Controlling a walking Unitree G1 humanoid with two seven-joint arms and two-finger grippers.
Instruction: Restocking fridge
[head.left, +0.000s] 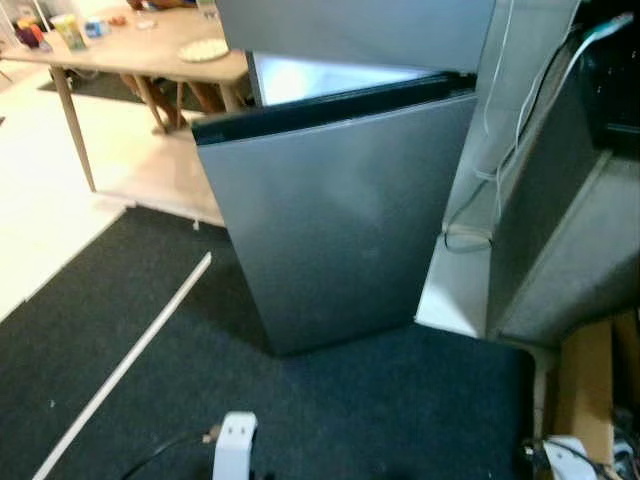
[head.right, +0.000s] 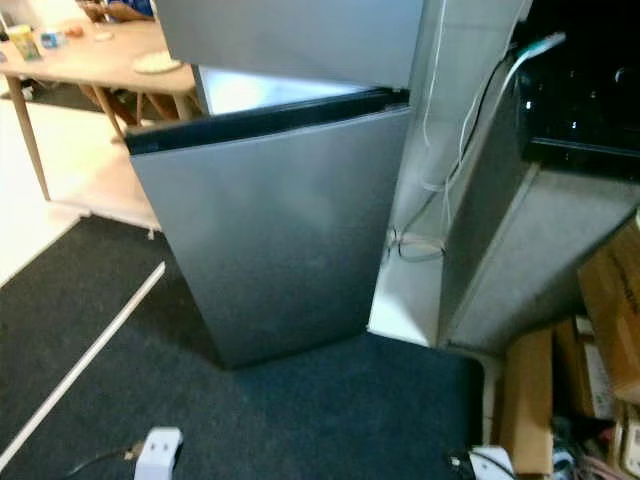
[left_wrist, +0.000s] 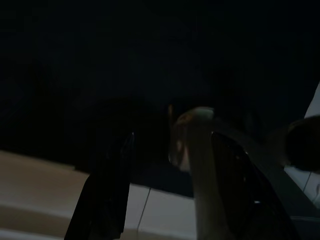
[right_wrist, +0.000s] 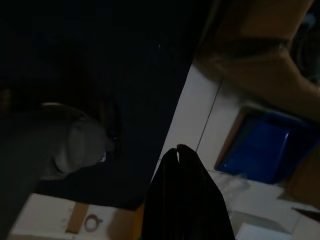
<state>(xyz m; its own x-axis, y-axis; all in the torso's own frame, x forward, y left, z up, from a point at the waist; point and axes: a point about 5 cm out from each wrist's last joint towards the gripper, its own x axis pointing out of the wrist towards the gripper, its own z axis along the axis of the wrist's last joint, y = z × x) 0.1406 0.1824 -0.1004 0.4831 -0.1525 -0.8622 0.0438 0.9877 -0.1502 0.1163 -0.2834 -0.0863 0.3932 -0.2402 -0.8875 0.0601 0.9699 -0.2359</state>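
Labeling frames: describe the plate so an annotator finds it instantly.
Start at the grey fridge in the middle, then look past its upper left corner to the wooden table. The plate lies at the table's near right end, pale and round, apart from the colourful containers at the far left.

Both arms hang low: left pincer (left_wrist: 170, 185) parted, right pincer (right_wrist: 182, 195) closed (empty).

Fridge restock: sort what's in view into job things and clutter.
Job:
- fridge, lower door ajar

Lying about:
- wooden table with plate and bottles
- white strip on dark carpet
- cardboard boxes
- white cable
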